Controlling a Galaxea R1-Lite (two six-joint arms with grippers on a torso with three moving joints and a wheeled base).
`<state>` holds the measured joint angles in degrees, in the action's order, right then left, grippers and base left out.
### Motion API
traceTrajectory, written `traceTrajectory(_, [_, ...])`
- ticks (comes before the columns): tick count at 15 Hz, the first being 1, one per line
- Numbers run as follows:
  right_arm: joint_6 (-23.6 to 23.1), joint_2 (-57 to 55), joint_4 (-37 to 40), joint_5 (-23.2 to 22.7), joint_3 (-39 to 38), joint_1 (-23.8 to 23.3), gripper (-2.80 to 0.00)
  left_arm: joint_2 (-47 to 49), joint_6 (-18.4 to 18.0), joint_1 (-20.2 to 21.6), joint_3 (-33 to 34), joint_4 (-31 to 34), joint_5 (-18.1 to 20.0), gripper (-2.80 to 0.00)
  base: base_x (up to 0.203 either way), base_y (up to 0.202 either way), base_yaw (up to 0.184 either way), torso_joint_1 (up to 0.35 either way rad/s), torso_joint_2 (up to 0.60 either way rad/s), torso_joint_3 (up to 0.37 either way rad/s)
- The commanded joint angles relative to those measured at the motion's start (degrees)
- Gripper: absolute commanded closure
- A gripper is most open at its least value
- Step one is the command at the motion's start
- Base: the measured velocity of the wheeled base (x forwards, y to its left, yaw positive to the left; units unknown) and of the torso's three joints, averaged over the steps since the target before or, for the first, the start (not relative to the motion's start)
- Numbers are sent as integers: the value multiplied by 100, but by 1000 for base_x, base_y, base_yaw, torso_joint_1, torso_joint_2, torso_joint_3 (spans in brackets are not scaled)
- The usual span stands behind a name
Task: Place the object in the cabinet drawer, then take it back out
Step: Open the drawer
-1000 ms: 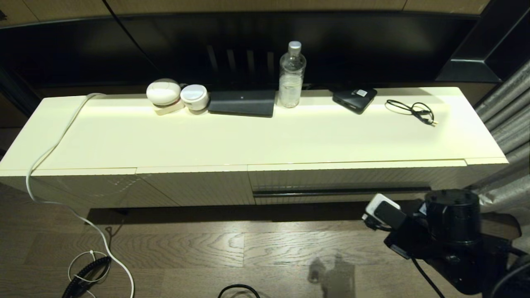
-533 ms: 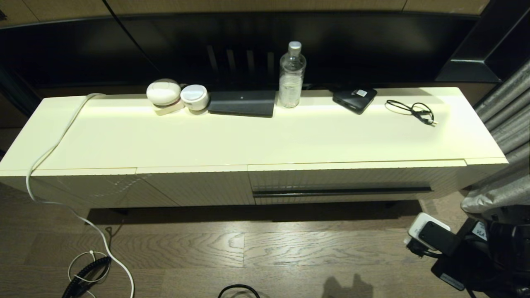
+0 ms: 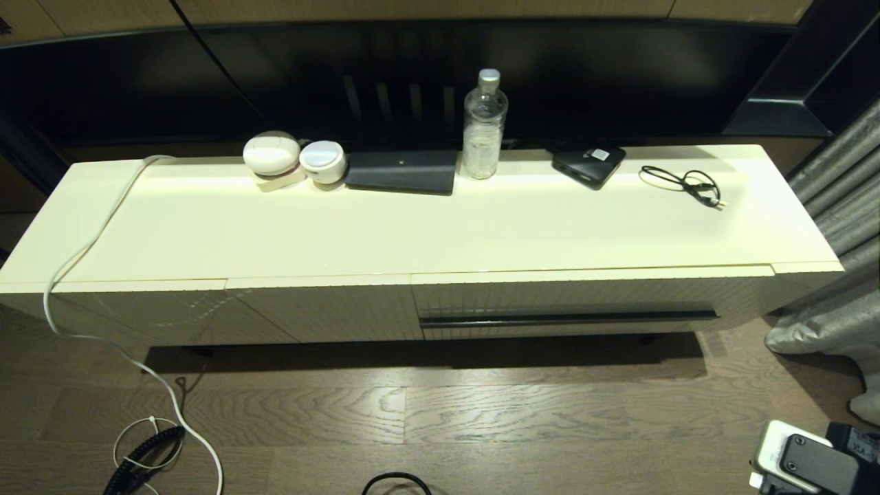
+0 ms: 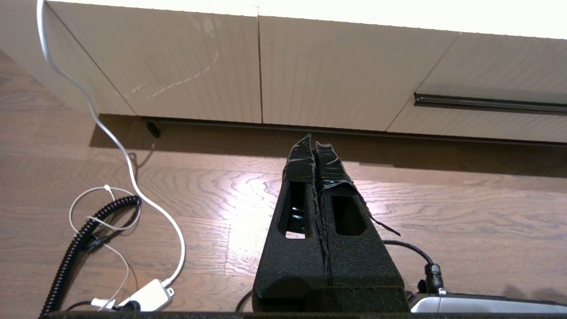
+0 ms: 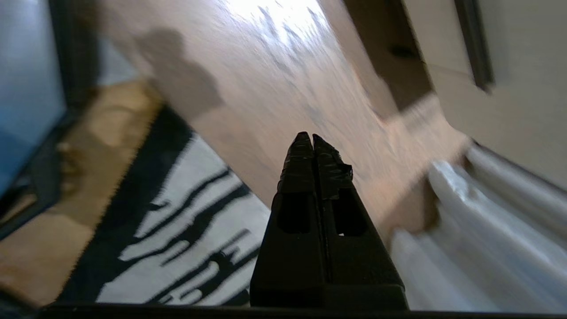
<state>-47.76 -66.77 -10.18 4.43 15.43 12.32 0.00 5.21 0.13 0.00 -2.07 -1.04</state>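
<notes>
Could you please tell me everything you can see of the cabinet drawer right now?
The drawer is wide, shallow and cream, with a finely ribbed front and a long dark handle groove running along its lower part. It is fully shut, flush with the ribbed panels beside it, so its inside is hidden. It sits at the right of the cabinet front, under the top slab, above the wooden floor. Nothing touches it; neither gripper is near it.

Glossy cream cabinet top, finely ribbed drawer front, grained wooden floor.
</notes>
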Motion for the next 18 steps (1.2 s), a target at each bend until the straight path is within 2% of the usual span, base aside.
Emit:
traceTrajectory(1, [-258, 130, -63, -717, -30, -361, 0, -9, 7, 4, 0, -4, -2, 0, 0, 0, 0, 0, 0, 0])
traceTrajectory(4, [-313, -509, -705, -1203, 23, -510, 0, -9, 7, 4, 0, -4, -2, 0, 0, 0, 0, 0, 0, 0])
traceTrajectory(8, [-308, -1776, -2423, -1380, -140, -558, 0, -9, 7, 4, 0, -4, -2, 0, 0, 0, 0, 0, 0, 0])
traceTrajectory(10, [-321, -2481, -3424, -1410, -236, -433, 0, -9, 7, 4, 0, -4, -2, 0, 0, 0, 0, 0, 0, 0])
traceTrajectory(12, [-322, -2977, -4407, -1397, -345, -99, 0, -9, 7, 4, 0, -4, -2, 0, 0, 0, 0, 0, 0, 0])
traceTrajectory(13, [-346, -3062, -4552, -1389, -397, 72, 0, -9, 7, 4, 1, -4, -2, 0, 0, 0, 0, 0, 0, 0])
traceTrajectory(15, [-418, -2912, -4378, -1432, -437, 249, 0, -9, 7, 4, 0, -4, -2, 0, 0, 0, 0, 0, 0, 0])
traceTrajectory(18, [-723, -2876, -4247, -1480, -633, 592, 0, -9, 7, 4, 0, -4, -2, 0, 0, 0, 0, 0, 0, 0])
